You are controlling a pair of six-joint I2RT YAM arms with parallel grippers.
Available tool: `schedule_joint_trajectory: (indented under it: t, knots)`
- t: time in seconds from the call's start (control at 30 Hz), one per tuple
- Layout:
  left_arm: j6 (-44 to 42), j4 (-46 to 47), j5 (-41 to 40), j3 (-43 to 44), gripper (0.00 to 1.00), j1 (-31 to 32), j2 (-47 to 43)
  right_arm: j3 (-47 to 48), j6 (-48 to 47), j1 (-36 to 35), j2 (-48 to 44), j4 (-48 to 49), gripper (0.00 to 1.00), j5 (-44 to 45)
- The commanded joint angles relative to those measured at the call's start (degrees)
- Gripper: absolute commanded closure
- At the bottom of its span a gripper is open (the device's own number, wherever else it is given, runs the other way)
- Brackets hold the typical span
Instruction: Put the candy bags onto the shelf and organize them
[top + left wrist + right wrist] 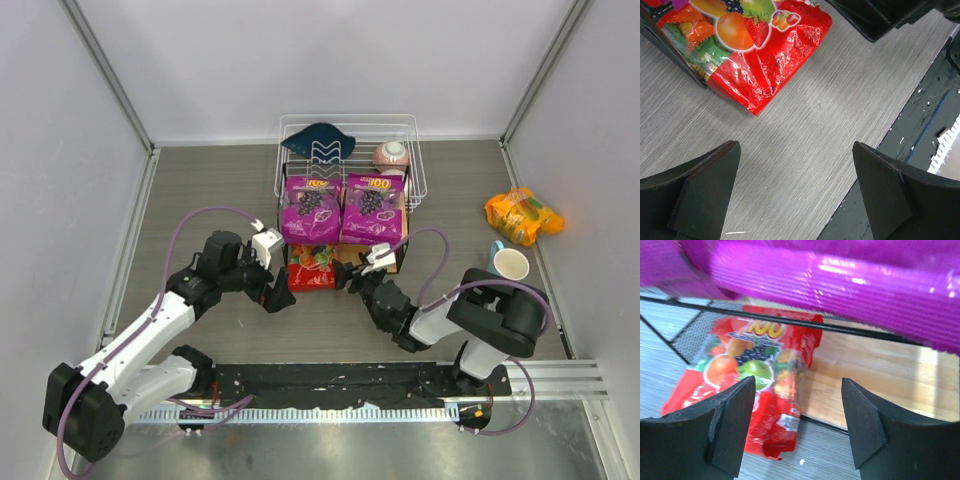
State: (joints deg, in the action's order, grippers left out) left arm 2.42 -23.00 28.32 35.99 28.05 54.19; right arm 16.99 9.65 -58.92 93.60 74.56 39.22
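Two purple candy bags [311, 208] [372, 208] lie side by side on the top board of the shelf [400, 250]. The red candy bag [312, 268] lies on the lower board, its near end sticking out onto the table; it also shows in the left wrist view [755, 50] and the right wrist view [755, 385]. The orange-yellow bag [522, 215] lies on the table at the far right. My left gripper [276, 296] is open and empty just left of the red bag. My right gripper [347, 280] is open and empty just right of it, facing the lower board [890, 375].
A white wire basket [412, 160] stands behind the shelf with a dark blue cloth [318, 138] and a pink bowl [391, 154] in it. A white cup [510, 264] stands near my right arm. A black strip [935, 110] runs along the near edge.
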Motion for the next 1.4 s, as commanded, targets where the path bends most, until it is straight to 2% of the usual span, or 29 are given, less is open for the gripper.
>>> schedule_joint_trajectory:
  t: [0.0,0.17,0.33,0.53,0.73,0.83,0.97,1.23,1.37]
  knots:
    - [-1.1,0.8,1.2,0.8,0.00,-0.4,-1.2,-1.3,2.6,-1.6,-4.6,12.4,0.25,-0.1]
    - [-1.3,0.8,1.2,0.7,0.00,-0.4,-1.2,-2.3,6.1,-2.7,-4.8,11.7,0.25,0.3]
    - [-1.4,0.8,1.2,0.7,0.00,-0.3,-1.2,-2.5,7.6,-5.2,-0.4,15.3,0.24,4.4]
    - [-1.4,0.9,1.4,0.5,0.00,-0.5,-1.2,-1.9,10.0,-5.7,5.0,19.7,0.24,5.0]
    - [-1.4,0.9,1.5,0.4,0.00,-0.5,-1.4,-1.9,11.4,-5.9,6.2,20.4,0.24,5.0]
    - [-1.4,0.9,1.6,0.4,0.00,-0.5,-1.4,-1.9,11.4,-6.0,6.9,21.0,0.25,4.5]
    - [-1.4,0.9,1.6,0.4,0.00,-0.5,-1.5,-1.3,11.9,-5.9,8.0,21.1,0.34,3.8]
    - [-1.5,0.9,1.7,0.3,0.00,-0.5,-1.7,1.5,11.6,-5.9,11.3,21.1,0.36,3.4]
    - [-1.5,0.9,1.6,0.4,0.00,-0.4,-1.5,2.2,10.8,-5.7,12.2,21.1,0.41,4.0]
